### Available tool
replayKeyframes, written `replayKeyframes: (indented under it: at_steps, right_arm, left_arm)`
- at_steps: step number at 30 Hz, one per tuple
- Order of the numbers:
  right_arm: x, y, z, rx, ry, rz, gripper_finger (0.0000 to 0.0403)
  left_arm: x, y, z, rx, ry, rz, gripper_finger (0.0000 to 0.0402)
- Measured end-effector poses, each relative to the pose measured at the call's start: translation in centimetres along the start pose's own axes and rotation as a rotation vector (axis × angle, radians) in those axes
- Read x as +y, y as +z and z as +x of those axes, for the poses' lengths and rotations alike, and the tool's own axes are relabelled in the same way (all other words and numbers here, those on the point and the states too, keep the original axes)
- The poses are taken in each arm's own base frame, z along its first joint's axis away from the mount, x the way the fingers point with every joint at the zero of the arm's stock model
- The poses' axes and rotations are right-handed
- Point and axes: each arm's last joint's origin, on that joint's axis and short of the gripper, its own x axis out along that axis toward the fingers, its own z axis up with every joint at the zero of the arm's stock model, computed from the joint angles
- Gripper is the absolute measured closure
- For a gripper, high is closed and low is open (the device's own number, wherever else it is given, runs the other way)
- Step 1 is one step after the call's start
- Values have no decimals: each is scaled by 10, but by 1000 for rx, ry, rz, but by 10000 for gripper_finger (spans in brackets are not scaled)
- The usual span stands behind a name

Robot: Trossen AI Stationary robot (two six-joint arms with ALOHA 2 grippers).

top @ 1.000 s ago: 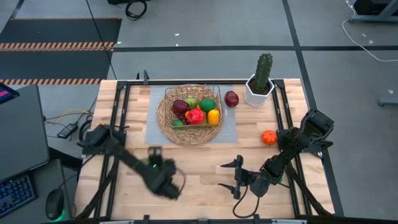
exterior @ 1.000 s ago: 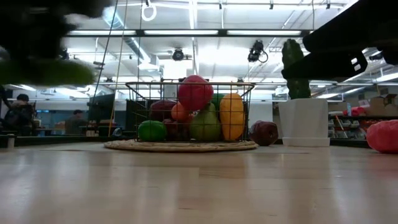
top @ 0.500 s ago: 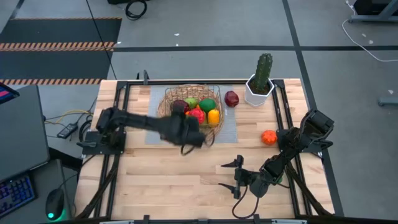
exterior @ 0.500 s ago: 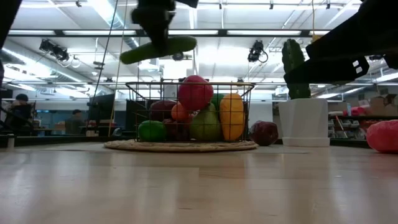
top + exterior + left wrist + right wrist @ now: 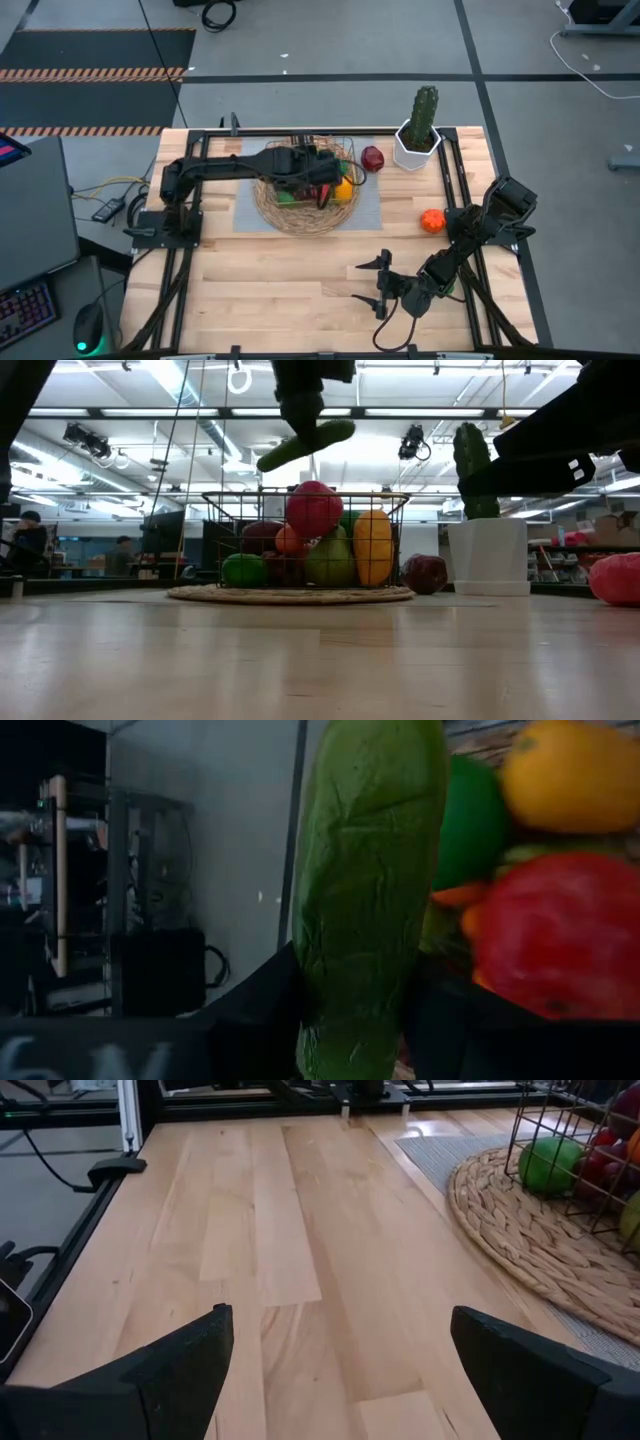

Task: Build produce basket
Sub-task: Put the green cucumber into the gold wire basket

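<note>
The tan wicker basket [image 5: 290,212] with its wire centre [image 5: 225,520] stands on a grey mat at the table's far middle and holds several toy fruits. My left gripper [image 5: 318,172] is over the basket, shut on a green cucumber [image 5: 305,444], which also shows in the left wrist view [image 5: 365,870]. A dark red fruit [image 5: 372,158] lies on the mat beside the basket. An orange fruit [image 5: 432,221] lies at the right. My right gripper [image 5: 372,283] is open and empty near the table's near edge. My left gripper pinches the cucumber between its two fingers [image 5: 262,1015] near its middle. The fingers lie across the cucumber. The cucumber is lifted clear above the fruit in the basket, tilted.
A green cactus in a white pot [image 5: 418,132] stands at the far right, beside the dark red fruit. Black rails [image 5: 190,190] run along both sides of the table. Bare wood lies between the basket and the near edge [image 5: 300,1280].
My left gripper has swung from the near left part of the table up and toward the far edge, carrying the cucumber, and now hangs over the basket's fruits. The cucumber has stayed in its hold, lifted clear.
</note>
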Motion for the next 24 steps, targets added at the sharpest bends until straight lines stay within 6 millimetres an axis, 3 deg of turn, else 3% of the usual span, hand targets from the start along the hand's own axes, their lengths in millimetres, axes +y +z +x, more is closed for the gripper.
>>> replayKeyframes:
  at_steps: [11,24]
  right_arm:
    - [0,-1,0,6,3,-4,25]
    - [0,-1,0,6,3,-5,25]
  left_arm:
    - [15,-5,15,44,13,-27,256]
    - [15,-4,15,35,-11,-68,233]
